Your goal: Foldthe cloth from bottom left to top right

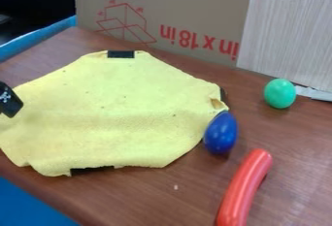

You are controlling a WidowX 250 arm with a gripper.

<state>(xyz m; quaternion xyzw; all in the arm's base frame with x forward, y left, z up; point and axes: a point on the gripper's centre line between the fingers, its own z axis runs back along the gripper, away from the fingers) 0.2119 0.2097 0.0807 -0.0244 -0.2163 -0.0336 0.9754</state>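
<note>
The black gripper (9, 100) is at the left edge of the view, partly cut off, with a white mark on its side, over the left side of the yellow cloth (123, 108); how far it is open, and whether it has hold of anything, cannot be told. The cloth lies spread out, not folded over, stretching from beside the gripper well across the brown table (156, 198), with a black patch (121, 54) at its edge up and to the right of the gripper and another dark patch (92, 170) at its edge down and to the right. Across the cloth from the gripper, the blue egg (221, 133) sits against the cloth's right edge. Farther out on that side is the green egg (280, 93), apart from the cloth, with a pale strip (315, 93) just past it. The red sausage-shaped toy (243, 188) lies below the blue egg, down and well to the right of the gripper. Beyond the cloth, up and to the right of the gripper, stands what looks like the side of a cardboard box (194, 7) with red print, its inside hidden, and a pale grained board (285, 31) stands next to it
</note>
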